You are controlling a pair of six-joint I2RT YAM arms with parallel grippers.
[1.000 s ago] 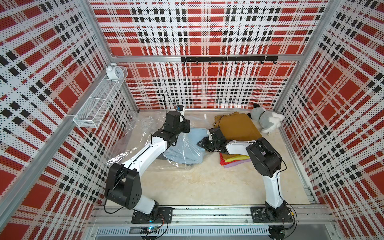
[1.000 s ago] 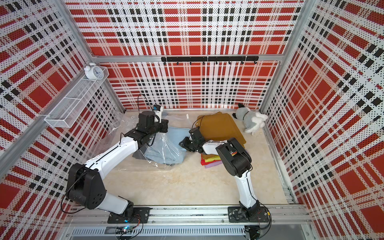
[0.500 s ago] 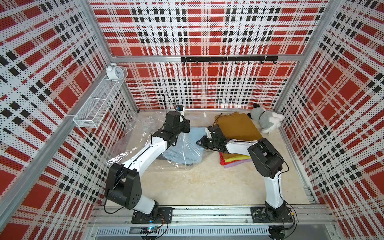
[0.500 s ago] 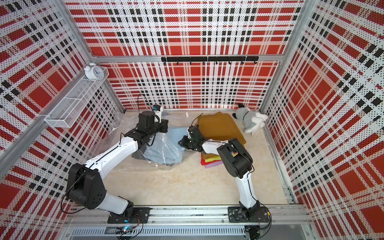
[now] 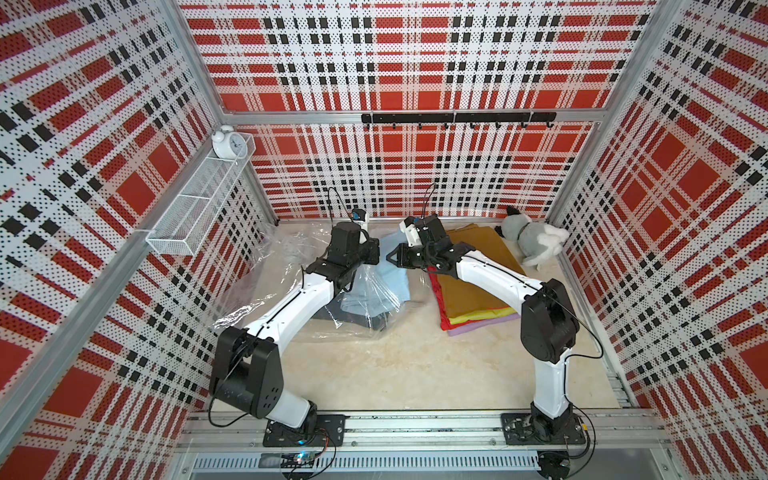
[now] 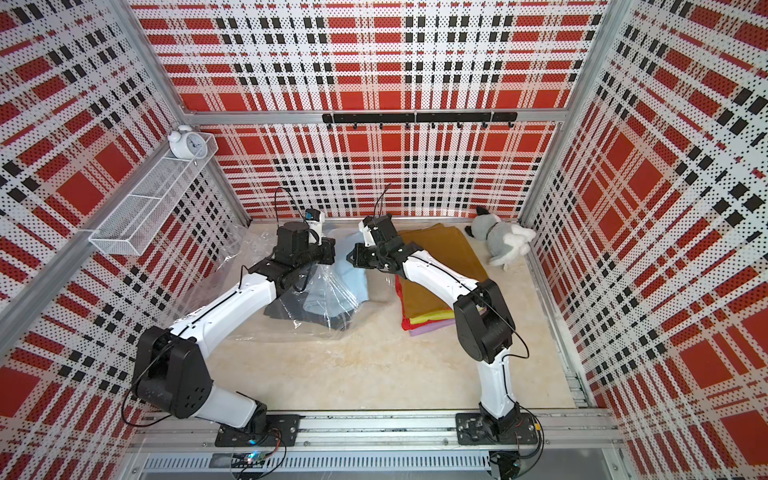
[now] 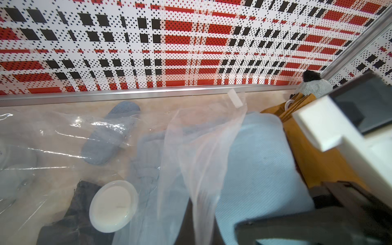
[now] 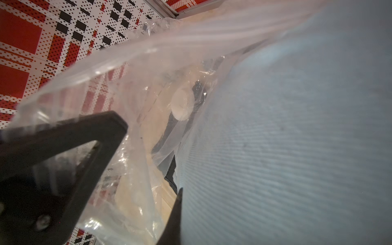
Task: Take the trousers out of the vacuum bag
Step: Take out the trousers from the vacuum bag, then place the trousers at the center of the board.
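My light blue trousers are coming out of the vacuum bag. My left jaws are fully closed, pinching its film. My right jaws stand narrow, and I cannot tell whether they grip.

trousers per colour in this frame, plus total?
mustard brown trousers: 1
red trousers: 1
yellow-green trousers: 1
lilac trousers: 1
light blue trousers: 1
dark grey denim trousers: 1
Total: 6
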